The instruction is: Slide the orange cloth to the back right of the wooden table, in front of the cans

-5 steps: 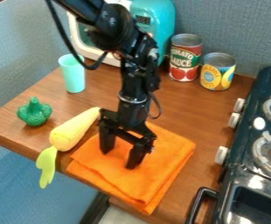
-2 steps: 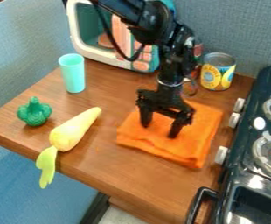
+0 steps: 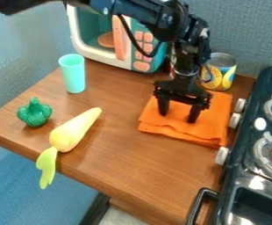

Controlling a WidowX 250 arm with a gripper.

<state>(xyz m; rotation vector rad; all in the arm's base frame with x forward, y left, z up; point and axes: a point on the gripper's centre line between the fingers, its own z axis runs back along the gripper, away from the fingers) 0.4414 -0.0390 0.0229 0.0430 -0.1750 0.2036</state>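
The black gripper (image 3: 178, 115) hangs down over the folded orange cloth (image 3: 187, 125), its two fingers apart and their tips at the cloth's upper surface. Whether the tips press on the cloth I cannot tell. The cloth lies at the right of the wooden table, close to the stove knobs, with its layers slightly offset along the front edge. Behind the gripper stands a yellow can (image 3: 219, 71), partly covered by the arm.
On the left are a yellow toy vegetable (image 3: 69, 132) with green leaves, a green toy broccoli (image 3: 34, 112) and a turquoise cup (image 3: 73, 74). A toy microwave (image 3: 103, 37) stands at the back, the black stove (image 3: 256, 176) on the right.
The gripper and the orange cloth have moved together from the table's front middle toward the back right, away from the yellow toy vegetable. The fingers remain apart.
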